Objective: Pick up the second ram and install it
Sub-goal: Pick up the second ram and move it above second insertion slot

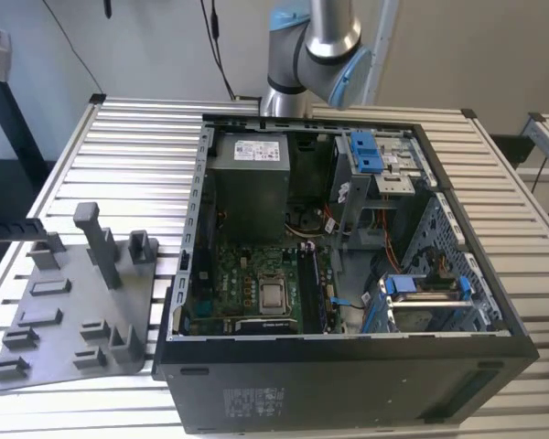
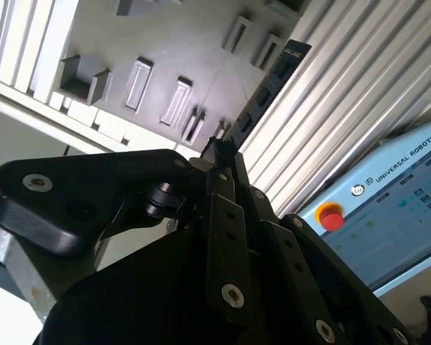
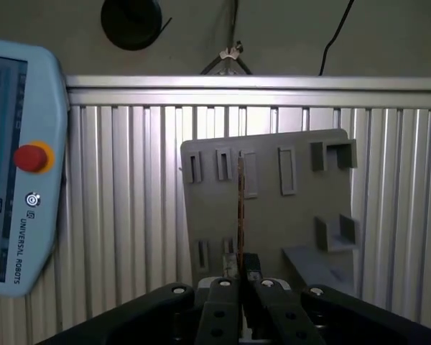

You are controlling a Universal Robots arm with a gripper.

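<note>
— Item one: the second ram (image 2: 269, 83). Appearance?

— A long, thin, flat dark board. The second wrist view gives its broad face, with a row of black chips. The first wrist view has it edge-on, as a thin dark line.

— Location?

— One end is pinched in the gripper (image 2: 221, 152), jaws closed on it. It is seen against the grey fixture plate (image 3: 273, 215).

— Axis?

— The long axis runs straight out from the fingertips, free end pointing away from the gripper.

— Other entries?

— Exterior view: open computer case (image 1: 348, 389), green motherboard (image 1: 242, 283), and the plate at the exterior view's left on the slatted table (image 1: 137, 137). Both wrist views: a teach pendant (image 3: 14, 172) with a red button.
</note>
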